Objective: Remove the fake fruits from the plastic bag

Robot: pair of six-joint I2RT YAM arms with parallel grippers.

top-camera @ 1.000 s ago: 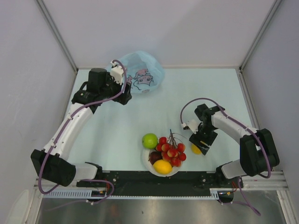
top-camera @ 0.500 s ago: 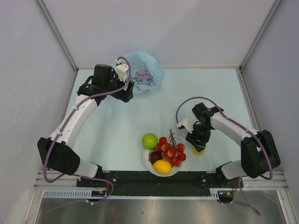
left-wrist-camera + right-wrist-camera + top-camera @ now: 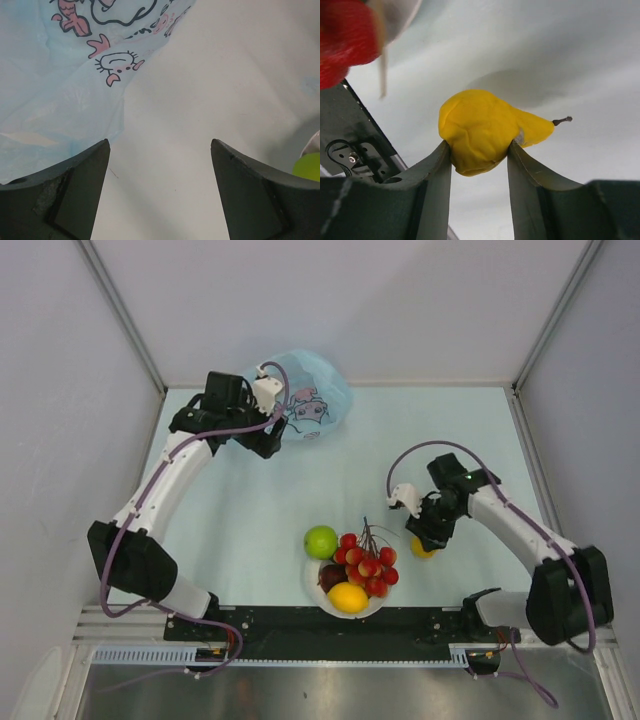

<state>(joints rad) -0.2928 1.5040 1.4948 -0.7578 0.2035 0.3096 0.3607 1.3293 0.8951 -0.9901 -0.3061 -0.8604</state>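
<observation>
The fake fruits (image 3: 360,565) are mostly out on the near side of the table. A round white bowl (image 3: 311,586) at the near edge carries a bunch of red plastic grapes (image 3: 368,562), a yellow plastic lemon (image 3: 348,597) and a dark red-purple round fruit (image 3: 331,575). A green plastic apple (image 3: 321,541) sits against the bowl's far-left rim.

Just right of the bowl, the right gripper (image 3: 424,543) has one more: a yellow pear-shaped plastic fruit (image 3: 477,127) with a little dark stem, pinched between the two fingers, jaws narrowed onto its sides. Whether it touches the pale tabletop (image 3: 250,510) or hangs just above it, can't tell.

Over at the far left, the thin crinkly light-blue plastic bag (image 3: 310,380) with the pink-and-dark cartoon print lies slumped against the back wall, well apart from the bowl. The left gripper (image 3: 268,443) is just beside its near-left edge, jaws spread wide and holding nothing. From the wrist, its left finger (image 3: 65,200) sits right at the bag's hem, with bare table between the fingers. What's inside the bag can't be seen.
</observation>
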